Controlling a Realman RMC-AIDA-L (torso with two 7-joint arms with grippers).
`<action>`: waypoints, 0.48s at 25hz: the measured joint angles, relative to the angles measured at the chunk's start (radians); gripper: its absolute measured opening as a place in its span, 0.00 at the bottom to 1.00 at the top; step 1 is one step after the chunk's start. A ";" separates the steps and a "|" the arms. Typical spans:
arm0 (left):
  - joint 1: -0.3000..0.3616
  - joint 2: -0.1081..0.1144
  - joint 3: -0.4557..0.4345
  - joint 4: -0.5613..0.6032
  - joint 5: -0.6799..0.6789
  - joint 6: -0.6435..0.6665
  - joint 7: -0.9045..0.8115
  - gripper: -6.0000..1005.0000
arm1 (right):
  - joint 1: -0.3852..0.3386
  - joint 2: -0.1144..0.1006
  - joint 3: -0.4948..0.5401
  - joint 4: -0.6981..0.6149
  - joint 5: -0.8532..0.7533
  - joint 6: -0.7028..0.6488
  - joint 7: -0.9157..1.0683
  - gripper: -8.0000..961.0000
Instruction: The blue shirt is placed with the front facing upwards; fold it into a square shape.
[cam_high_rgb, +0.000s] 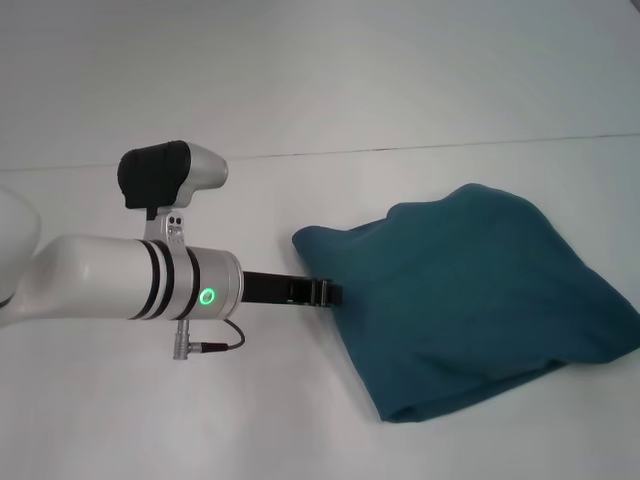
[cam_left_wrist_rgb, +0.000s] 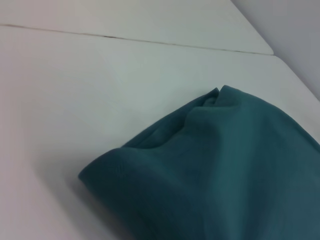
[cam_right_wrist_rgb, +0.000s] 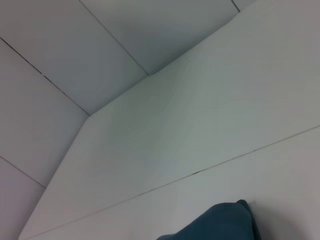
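The blue shirt (cam_high_rgb: 470, 300) lies as a loosely folded, puffed-up teal bundle on the right half of the white table, plain fabric up and no print showing. My left arm reaches in from the left, and its left gripper (cam_high_rgb: 322, 292) touches the bundle's left edge, about halfway along it. In the left wrist view the blue shirt (cam_left_wrist_rgb: 220, 170) fills the near corner, with a rounded folded edge close to the camera. A small tip of the blue shirt (cam_right_wrist_rgb: 220, 225) shows in the right wrist view. The right gripper is out of view.
The white table (cam_high_rgb: 300, 420) spreads around the bundle. A thin seam (cam_high_rgb: 400, 148) runs across it behind the shirt. The left arm's white forearm (cam_high_rgb: 130, 280) with a green light lies over the left side.
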 joint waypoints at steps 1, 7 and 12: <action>0.000 0.000 -0.002 0.002 0.002 0.002 0.000 0.01 | 0.000 0.000 0.000 0.000 0.000 0.000 0.000 0.98; 0.002 0.003 -0.033 0.018 0.039 0.009 -0.006 0.01 | -0.003 0.000 0.000 0.000 0.000 0.000 0.001 0.98; 0.002 0.013 -0.042 0.023 0.054 0.010 -0.009 0.01 | -0.004 0.000 0.000 0.003 0.000 0.000 0.001 0.98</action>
